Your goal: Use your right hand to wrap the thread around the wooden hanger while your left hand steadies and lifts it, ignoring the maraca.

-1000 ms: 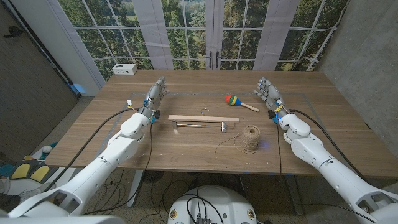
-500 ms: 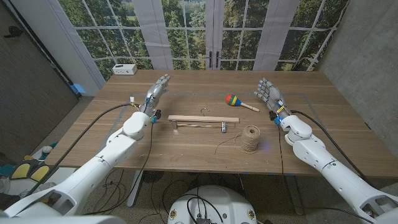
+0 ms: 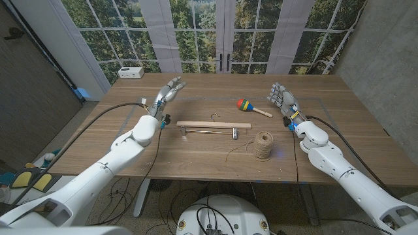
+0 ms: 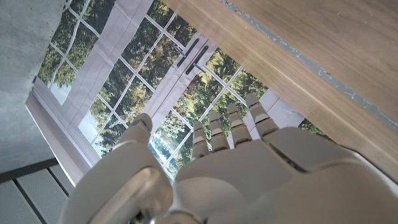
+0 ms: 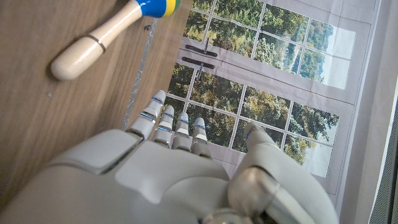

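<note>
Head view showed you both hands empty with fingers apart: your left hand (image 3: 168,93) was raised beyond the left end of the wooden hanger (image 3: 213,126), and your right hand (image 3: 281,99) was poised near the table's right side, just beside the maraca (image 3: 253,108). The hanger lay flat mid-table, and the spool of thread (image 3: 263,145) sat just in front of its right end, with a loose tail (image 3: 236,153) trailing toward you. Nothing was grasped, so the step in hand looked like the approach. You would have done well to bring your left hand down on the hanger's left end first, then send your right hand to the tail, keeping well clear of the maraca.
</note>
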You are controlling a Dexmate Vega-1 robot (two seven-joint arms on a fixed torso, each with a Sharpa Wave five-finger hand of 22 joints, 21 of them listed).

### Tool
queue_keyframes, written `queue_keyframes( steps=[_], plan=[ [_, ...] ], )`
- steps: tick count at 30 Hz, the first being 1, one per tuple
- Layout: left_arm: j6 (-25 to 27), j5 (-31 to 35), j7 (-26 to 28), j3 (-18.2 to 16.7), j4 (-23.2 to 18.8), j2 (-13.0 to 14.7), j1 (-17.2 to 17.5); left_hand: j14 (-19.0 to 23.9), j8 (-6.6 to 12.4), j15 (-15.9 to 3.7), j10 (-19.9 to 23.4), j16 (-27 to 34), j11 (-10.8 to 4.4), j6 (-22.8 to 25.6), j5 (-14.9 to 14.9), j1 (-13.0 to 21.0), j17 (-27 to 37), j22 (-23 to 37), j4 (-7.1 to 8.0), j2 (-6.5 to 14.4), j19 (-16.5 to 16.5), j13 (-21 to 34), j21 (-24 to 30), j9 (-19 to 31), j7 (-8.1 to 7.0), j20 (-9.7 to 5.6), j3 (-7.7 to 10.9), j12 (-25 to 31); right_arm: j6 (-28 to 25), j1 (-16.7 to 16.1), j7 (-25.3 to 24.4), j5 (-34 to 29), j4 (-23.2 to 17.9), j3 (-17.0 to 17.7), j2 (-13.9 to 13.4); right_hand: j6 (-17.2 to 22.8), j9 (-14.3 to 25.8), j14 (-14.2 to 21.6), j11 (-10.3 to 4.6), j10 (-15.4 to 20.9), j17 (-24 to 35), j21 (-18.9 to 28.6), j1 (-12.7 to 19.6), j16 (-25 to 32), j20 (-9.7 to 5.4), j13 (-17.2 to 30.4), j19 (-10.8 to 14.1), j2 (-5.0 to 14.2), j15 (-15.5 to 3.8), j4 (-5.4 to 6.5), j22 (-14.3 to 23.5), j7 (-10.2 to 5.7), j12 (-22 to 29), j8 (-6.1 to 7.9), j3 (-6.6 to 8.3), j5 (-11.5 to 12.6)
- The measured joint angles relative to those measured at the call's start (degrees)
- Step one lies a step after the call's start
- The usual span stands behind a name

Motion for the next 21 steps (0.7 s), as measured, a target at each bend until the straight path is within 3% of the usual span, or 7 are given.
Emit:
queue_keyframes(
  steps=[21],
  plan=[
    [8.6,12.2,1.1,3.0,-5.7,3.0,-0.8,2.3,0.0,-1.05,2.3,0.0,-1.02,2.3,-0.4,2.2,0.0,0.0,-2.17,-0.2,1.3,0.0,0.0,0.3,-0.05,-0.5,0.53,0.0,-0.1,0.7,0.0,-0.2,0.9,-0.3,0.4,0.4,0.0,0.4,0.2,0.2,0.3,0.0,0.0,0.0,-0.01,0.3,0.0,0.0,0.2,-0.3,0.0,0.0,0.0,0.0,0.3,-0.3]
  ],
)
